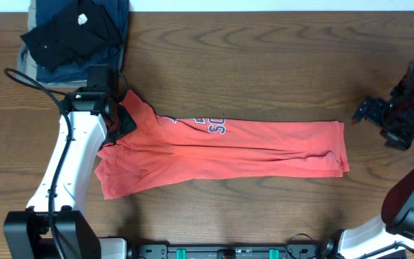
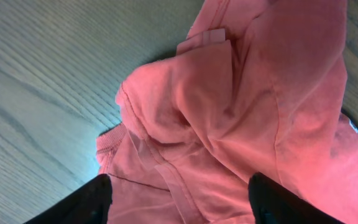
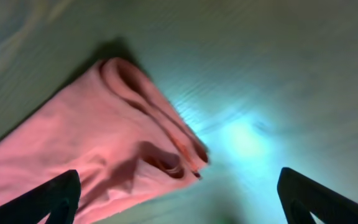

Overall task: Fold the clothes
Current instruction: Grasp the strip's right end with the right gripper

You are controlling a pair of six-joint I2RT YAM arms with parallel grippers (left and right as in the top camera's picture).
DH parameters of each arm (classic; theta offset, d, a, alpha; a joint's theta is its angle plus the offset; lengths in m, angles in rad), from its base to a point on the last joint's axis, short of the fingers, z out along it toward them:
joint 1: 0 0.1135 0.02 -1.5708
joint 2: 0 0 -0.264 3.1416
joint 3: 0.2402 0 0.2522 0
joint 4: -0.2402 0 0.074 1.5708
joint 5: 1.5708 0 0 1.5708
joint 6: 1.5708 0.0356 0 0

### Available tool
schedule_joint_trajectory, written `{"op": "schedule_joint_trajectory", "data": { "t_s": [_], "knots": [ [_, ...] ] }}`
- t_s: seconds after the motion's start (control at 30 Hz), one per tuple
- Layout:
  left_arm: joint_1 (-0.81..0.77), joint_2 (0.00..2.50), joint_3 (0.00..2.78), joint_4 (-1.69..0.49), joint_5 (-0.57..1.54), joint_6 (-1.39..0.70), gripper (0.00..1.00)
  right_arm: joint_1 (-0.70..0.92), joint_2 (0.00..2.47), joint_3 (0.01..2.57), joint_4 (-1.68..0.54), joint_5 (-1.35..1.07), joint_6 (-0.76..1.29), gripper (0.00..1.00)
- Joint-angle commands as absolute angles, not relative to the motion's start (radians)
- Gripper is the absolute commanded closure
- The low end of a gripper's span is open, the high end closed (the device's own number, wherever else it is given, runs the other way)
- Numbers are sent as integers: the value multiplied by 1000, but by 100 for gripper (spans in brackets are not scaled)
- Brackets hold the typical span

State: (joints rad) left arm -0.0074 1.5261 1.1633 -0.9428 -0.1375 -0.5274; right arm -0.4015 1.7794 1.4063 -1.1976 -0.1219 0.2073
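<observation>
Left gripper (image 2: 180, 190) spreads wide above the left end of the T-shirt (image 1: 250, 147), gripping nothing; right gripper (image 3: 179, 177) gapes wide, empty, off its right end.

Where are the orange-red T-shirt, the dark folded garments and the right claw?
orange-red cotton T-shirt (image 1: 250, 147), overhead view, middle of folded body.
stack of dark folded garments (image 1: 70, 36), overhead view, black top layer.
right gripper (image 3: 179, 177), right wrist view, between its fingertips.

Orange-red T-shirt (image 1: 221, 147), folded lengthwise into a long band, lettering partly showing, flat mid-table
</observation>
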Motion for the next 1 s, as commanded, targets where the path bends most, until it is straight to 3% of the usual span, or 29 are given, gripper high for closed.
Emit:
{"op": "schedule_joint_trajectory", "data": {
  "t_s": [0.0, 0.33, 0.73, 0.8, 0.97],
  "knots": [
    [-5, 1534, 1161, -950, -140, -533, 25, -433, 1786, 1303, -1132, -358, 2, 1],
    [-5, 1534, 1161, -961, -140, -533, 22, -464, 1786, 1087, -908, -383, -5, 1],
    [-5, 1534, 1161, -961, -140, -533, 21, -464, 1786, 894, -788, -434, -5, 1],
    [-5, 1534, 1161, -960, -140, -533, 21, -463, 1786, 878, -785, -463, -5, 9],
    [-5, 1534, 1161, -960, -139, -533, 21, -442, 1786, 873, -796, -487, 30, 51]
  ]
}}
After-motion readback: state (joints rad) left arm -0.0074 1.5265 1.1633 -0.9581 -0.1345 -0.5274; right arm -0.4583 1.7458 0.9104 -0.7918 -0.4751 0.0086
